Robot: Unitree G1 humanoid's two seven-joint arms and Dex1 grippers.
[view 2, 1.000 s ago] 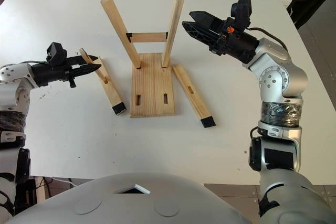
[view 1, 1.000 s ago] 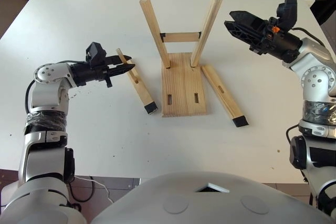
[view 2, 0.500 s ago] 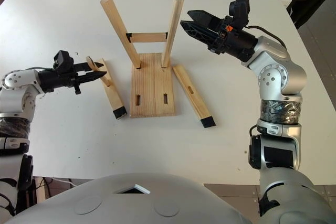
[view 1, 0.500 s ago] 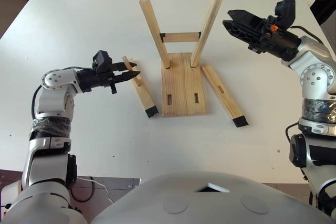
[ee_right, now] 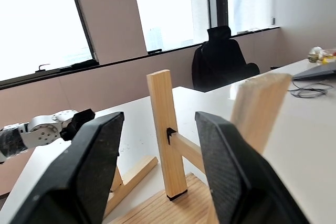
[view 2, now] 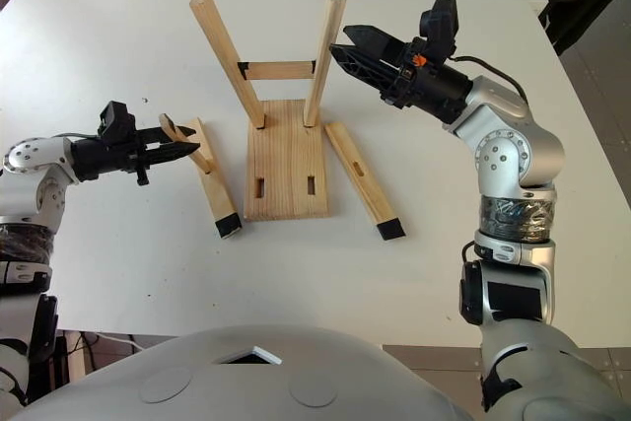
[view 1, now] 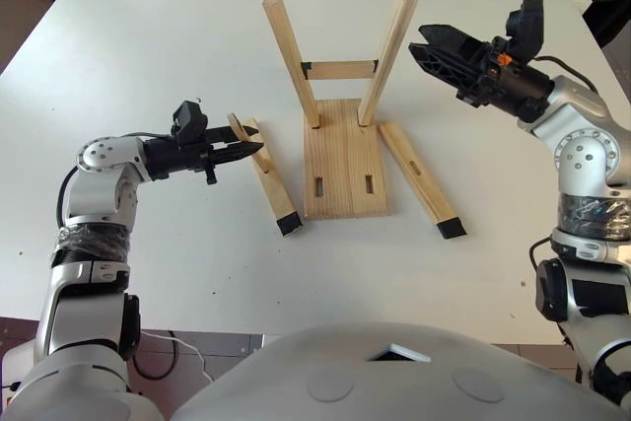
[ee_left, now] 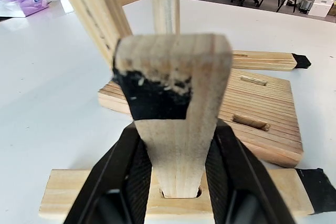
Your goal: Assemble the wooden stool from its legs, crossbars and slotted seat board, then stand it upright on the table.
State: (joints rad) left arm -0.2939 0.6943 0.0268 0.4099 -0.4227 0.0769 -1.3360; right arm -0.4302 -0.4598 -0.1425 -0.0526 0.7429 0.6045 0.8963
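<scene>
Crossbar [ee_left: 176, 93] — within the left hand [view 1: 246, 149]

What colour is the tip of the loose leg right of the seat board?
Black tip on the pale leg; clearest in the left eye view.
</scene>
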